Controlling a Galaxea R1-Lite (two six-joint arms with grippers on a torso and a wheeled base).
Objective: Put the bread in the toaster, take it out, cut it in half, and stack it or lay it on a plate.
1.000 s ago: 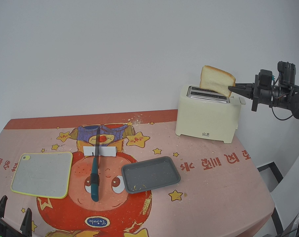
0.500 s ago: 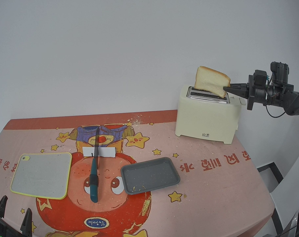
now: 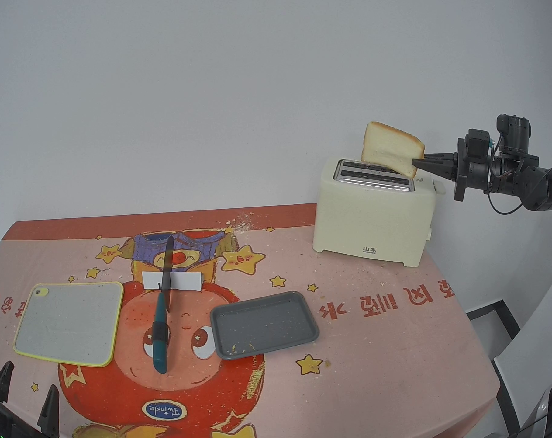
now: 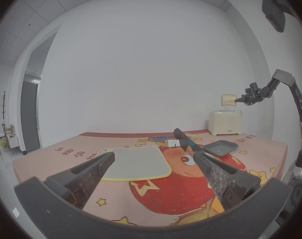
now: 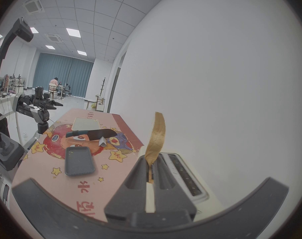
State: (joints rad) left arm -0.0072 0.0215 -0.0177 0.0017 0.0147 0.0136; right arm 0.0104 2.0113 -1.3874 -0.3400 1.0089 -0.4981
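A slice of bread (image 3: 390,148) hangs tilted just above the slots of the cream toaster (image 3: 370,217), clear of it. My right gripper (image 3: 417,162) is shut on the slice's right edge; the right wrist view shows the bread (image 5: 157,136) edge-on between the fingers of that gripper (image 5: 150,163), over the toaster (image 5: 187,183). My left gripper (image 3: 27,384) stands open and empty at the table's front left, its fingers (image 4: 91,173) pointing across the cutting board (image 4: 134,163). The grey plate (image 3: 264,325) lies at mid-table.
A teal-handled knife (image 3: 162,314) rests with its blade on a small white stand (image 3: 171,280), between the plate and the yellow-rimmed cutting board (image 3: 68,323). Crumbs lie on the patterned tablecloth. The table's right edge runs close beside the toaster.
The head camera has shifted, sliding the whole table leftward in the picture. The right gripper still holds the bread above the toaster, at about the same height as before. The left gripper is unchanged.
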